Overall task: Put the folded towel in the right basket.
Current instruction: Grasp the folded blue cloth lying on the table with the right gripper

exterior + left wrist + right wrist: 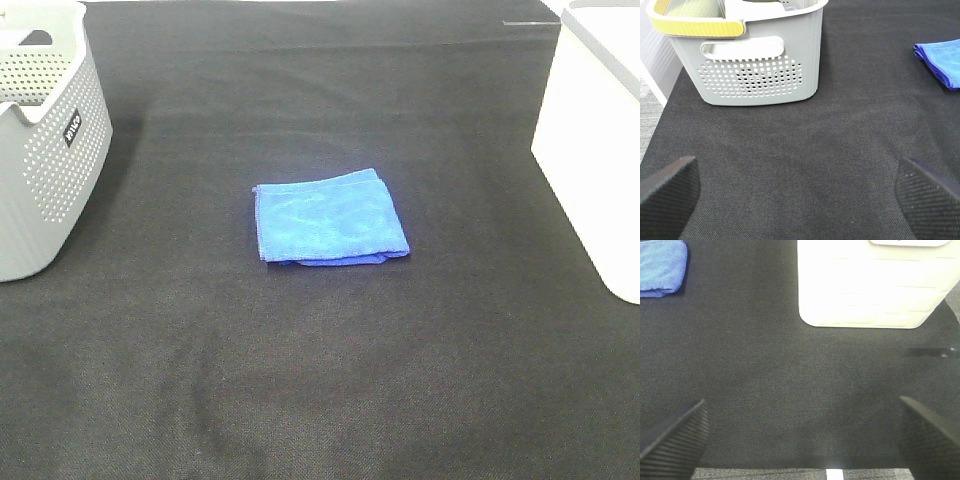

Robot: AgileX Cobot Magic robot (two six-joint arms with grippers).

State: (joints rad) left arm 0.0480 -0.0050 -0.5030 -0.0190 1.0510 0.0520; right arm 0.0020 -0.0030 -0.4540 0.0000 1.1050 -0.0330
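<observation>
A folded blue towel (330, 217) lies flat in the middle of the black table. It also shows at the edge of the left wrist view (942, 62) and the right wrist view (661, 267). The right basket (598, 130) is white and stands at the table's right edge; it shows in the right wrist view (872, 285) too. Neither gripper shows in the exterior high view. My left gripper (800, 197) is open and empty over bare table, away from the towel. My right gripper (802, 437) is open and empty near the table's front edge, short of the white basket.
A grey perforated basket (45, 140) stands at the table's left edge; the left wrist view shows its side (755, 70) and a yellow handle (695, 25). The black table cloth (320, 380) lies bare around the towel.
</observation>
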